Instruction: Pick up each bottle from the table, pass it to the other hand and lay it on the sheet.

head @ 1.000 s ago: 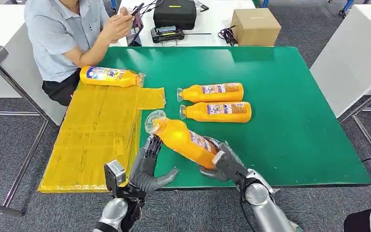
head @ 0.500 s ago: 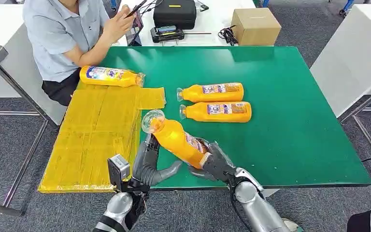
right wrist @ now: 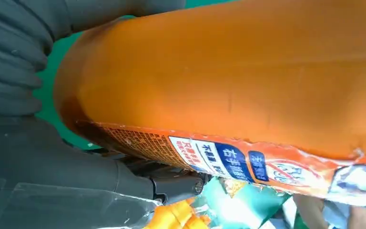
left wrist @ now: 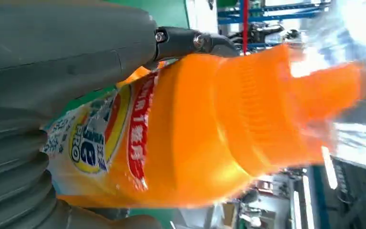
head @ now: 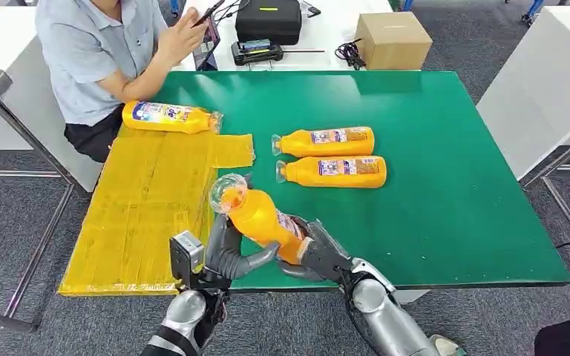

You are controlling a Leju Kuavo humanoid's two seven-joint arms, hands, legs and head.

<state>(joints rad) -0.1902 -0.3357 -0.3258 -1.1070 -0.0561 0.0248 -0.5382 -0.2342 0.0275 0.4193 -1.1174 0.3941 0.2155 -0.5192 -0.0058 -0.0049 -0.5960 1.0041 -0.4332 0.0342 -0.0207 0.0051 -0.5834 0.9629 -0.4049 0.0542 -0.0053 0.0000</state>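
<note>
My right hand (head: pixel 319 252) is gripping the base of an orange bottle (head: pixel 261 219), holding it tilted above the near edge of the green tabletop (head: pixel 453 185), cap end raised toward the yellow sheet (head: pixel 145 208). My left hand (head: pixel 226 252) is cupping the bottle's upper part, fingers (head: pixel 223 233) spread beneath it and thumb reaching under; I cannot tell if they are gripping. Two more bottles (head: pixel 325 142) (head: pixel 334 171) are lying side by side on the tabletop, and one bottle (head: pixel 169 117) is lying at the sheet's far end
</note>
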